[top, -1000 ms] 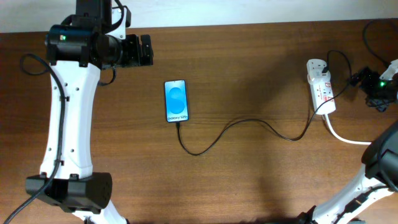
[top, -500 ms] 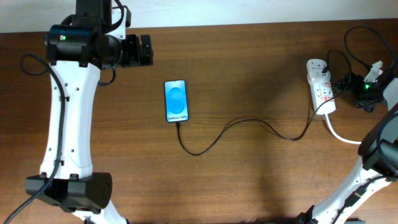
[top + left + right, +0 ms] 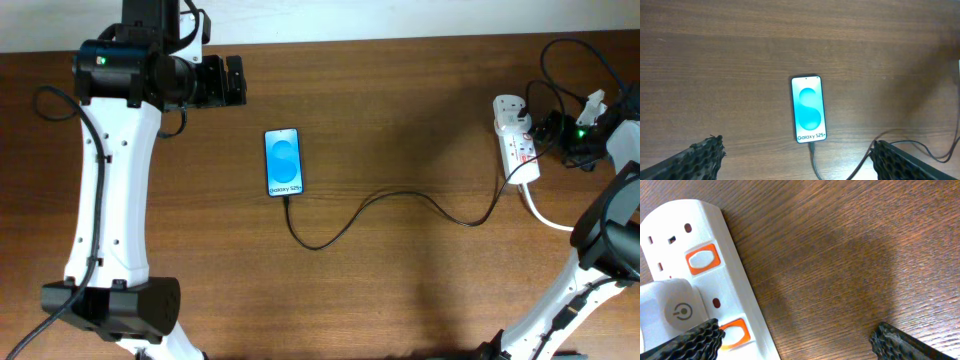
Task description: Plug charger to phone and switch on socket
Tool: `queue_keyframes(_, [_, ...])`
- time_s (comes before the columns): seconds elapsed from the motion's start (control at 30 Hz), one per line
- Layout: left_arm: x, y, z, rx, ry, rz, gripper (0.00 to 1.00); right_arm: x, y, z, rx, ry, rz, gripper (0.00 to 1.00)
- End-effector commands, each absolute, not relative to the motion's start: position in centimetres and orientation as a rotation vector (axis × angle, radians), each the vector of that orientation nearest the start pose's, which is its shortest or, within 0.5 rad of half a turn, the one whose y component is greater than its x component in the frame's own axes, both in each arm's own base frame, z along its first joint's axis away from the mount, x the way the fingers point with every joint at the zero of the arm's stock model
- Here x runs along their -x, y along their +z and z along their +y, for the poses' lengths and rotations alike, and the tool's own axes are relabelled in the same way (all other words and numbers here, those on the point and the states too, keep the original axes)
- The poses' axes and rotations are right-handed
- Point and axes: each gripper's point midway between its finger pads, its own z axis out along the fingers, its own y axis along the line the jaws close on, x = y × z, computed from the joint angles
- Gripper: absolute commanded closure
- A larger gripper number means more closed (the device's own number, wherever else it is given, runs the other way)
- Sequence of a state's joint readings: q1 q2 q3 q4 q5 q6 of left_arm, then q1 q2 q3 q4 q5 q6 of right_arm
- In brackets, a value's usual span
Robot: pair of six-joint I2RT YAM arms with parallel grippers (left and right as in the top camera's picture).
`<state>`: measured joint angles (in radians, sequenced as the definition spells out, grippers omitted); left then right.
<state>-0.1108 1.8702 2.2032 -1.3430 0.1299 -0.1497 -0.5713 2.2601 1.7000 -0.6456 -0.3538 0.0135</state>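
The table [image 3: 840,255] is brown wood with a fine, close grain and a low satin sheen — nearer matt than polished. Beside the right gripper [image 3: 797,342], whose pads [image 3: 692,341] are matt black with a rough honeycomb texture, the socket [image 3: 742,305] is smooth white plastic with a soft gloss, its switches [image 3: 702,259] orange plastic, and the plug [image 3: 675,311] seated in it the same smooth white plastic. Ahead of the left gripper [image 3: 800,159], with pads of the same rough black pattern, the phone [image 3: 809,109] has a glossy glass screen, and the charger [image 3: 814,162] is a thin, matt black cable.
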Motion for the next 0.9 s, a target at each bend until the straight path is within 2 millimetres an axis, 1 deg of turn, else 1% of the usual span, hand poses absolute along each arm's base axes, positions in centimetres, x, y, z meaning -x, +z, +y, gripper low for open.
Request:
queue_keyframes(0.0, [-43.2, 30.8, -6.9, -0.009, -0.253, 2.555, 0.01, -45.7, -0.7, -21.8, -0.695, 0.325, 2.659, 0.01])
queue_keyframes(0.1, [-43.2, 30.8, -6.9, -0.009, -0.253, 2.556, 0.01, -45.3, -0.9, -21.6, -0.687, 0.331, 2.676, 0.01])
queue_keyframes(0.23, [-43.2, 30.8, -6.9, -0.009, -0.253, 2.556, 0.01, -45.4, -1.1, -21.2, -0.655, 0.325, 2.689, 0.01])
queue_keyframes(0.33, [-43.2, 30.8, -6.9, -0.009, -0.253, 2.556, 0.01, -45.2, -1.5, -21.3, -0.635, 0.237, 2.728, 0.01])
queue_keyframes(0.4, [-43.2, 30.8, -6.9, -0.009, -0.253, 2.556, 0.01, -45.4, -1.6, -20.9, -0.599, 0.195, 2.747, 0.01])
queue_keyframes(0.53, [-43.2, 30.8, -6.9, -0.009, -0.253, 2.555, 0.01, -45.7, -1.7, -19.8, -0.568, 0.205, 2.762, 0.01])
queue_keyframes(0.87, [-43.2, 30.8, -6.9, -0.009, -0.253, 2.555, 0.01, -44.1, -2.1, -18.9, -0.601, 0.243, 2.830, 0.01])
